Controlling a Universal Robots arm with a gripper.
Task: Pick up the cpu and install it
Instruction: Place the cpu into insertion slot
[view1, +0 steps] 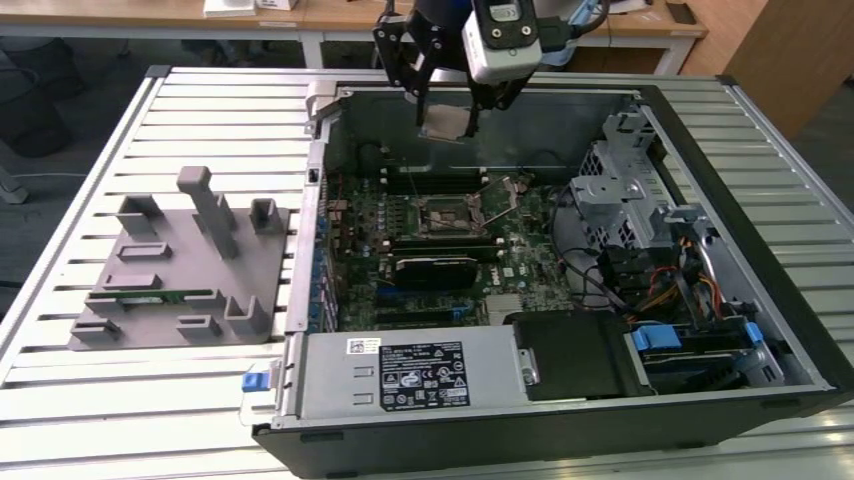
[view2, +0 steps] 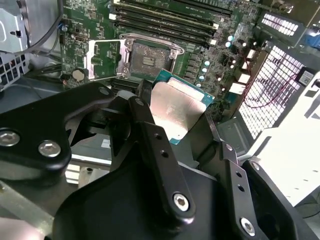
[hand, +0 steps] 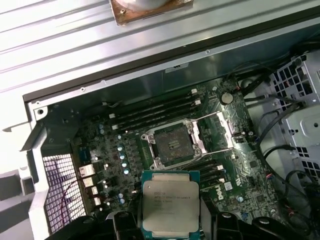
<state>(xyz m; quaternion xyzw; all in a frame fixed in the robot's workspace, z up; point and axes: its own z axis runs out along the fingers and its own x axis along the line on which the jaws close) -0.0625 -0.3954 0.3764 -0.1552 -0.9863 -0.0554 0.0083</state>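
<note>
You had the black gripper (view1: 454, 110) clenched on the small flat square cpu (hand: 171, 202) with the silvery metal top, gripping it by two opposite edges. It hung above the open black computer case (view1: 747, 120), over the green motherboard's empty socket (hand: 172, 145). I judged it light and rigid but delicate: its underside would not forgive a scrape, so the edges were the right hold.

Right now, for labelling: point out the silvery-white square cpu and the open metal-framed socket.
silvery-white square cpu (hand: 171, 206): first wrist view, middle of its metal top.
open metal-framed socket (hand: 172, 144): first wrist view, its dark centre.
</note>
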